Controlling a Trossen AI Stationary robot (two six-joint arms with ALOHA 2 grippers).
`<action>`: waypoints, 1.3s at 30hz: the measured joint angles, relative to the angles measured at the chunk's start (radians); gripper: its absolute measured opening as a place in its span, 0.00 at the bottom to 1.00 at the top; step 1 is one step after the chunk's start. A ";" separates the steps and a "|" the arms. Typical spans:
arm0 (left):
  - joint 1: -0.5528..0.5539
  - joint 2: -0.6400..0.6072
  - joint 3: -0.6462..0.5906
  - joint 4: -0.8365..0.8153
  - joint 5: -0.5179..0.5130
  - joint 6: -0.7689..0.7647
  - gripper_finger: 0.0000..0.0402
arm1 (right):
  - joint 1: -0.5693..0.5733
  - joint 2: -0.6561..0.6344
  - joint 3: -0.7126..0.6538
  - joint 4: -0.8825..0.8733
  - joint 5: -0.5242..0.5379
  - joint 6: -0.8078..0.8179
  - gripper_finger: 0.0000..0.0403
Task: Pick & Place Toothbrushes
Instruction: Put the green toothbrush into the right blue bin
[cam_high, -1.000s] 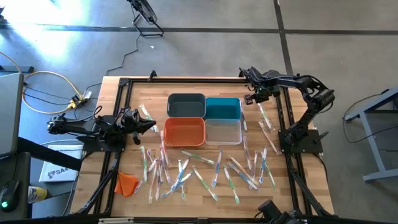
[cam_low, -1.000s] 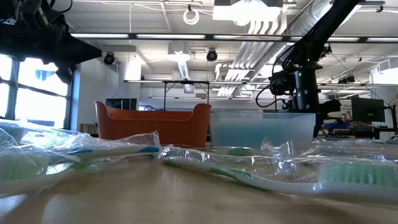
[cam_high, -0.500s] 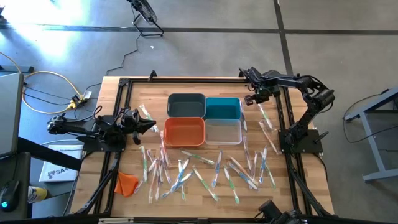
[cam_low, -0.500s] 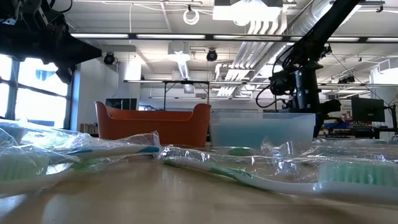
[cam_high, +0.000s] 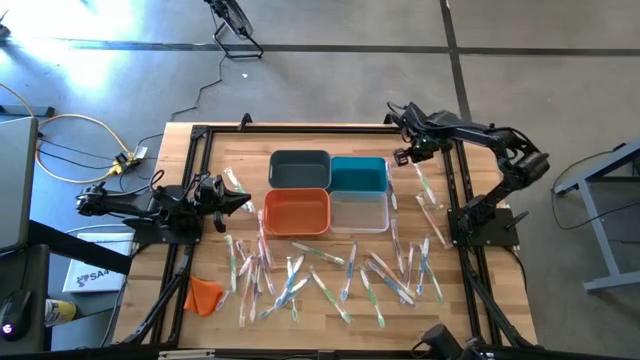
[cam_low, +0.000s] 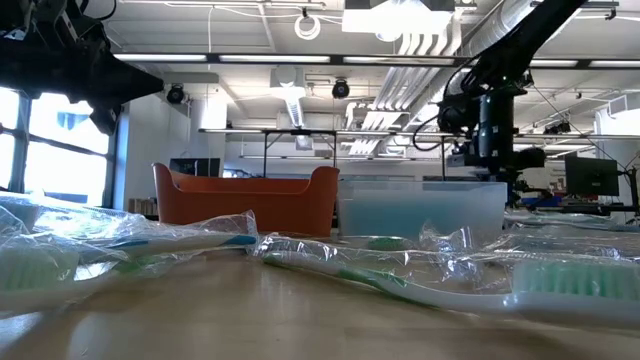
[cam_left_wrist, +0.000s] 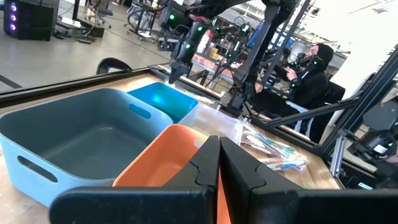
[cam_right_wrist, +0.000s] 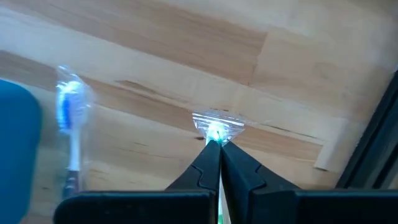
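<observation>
The wooden surface (cam_high: 500, 290) stood on grey concrete floor, its toothbrushes (cam_high: 330, 275) scattered before four bins. Beside the teal bin (cam_high: 358, 173), the right pincer (cam_high: 402, 155) was clamped on a wrapped toothbrush (cam_right_wrist: 216, 127); it probably needed lifting clear before crossing the rim. The left pincer (cam_high: 244, 202) waited closed, empty.

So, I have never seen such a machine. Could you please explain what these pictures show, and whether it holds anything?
It is a robot with two dark arms at a wooden table. One camera looks down from above, one looks level across the tabletop, and one sits on each wrist. On the table stand four bins: dark grey, teal, orange and clear. Many wrapped toothbrushes lie scattered, plus an orange cloth. The right gripper, beside the teal bin, is shut on a toothbrush in its wrapper. The left gripper waits shut and empty near the orange bin.
</observation>
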 joint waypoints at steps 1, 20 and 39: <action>0.000 0.000 0.000 0.000 0.000 0.000 0.02 | 0.000 -0.015 0.000 0.001 -0.001 0.000 0.01; 0.000 0.000 0.000 0.013 -0.007 -0.005 0.02 | 0.038 -0.298 0.000 0.102 -0.078 0.000 0.01; 0.000 0.000 0.000 0.011 -0.016 -0.074 0.02 | 0.175 -0.360 0.000 0.249 -0.077 0.003 0.01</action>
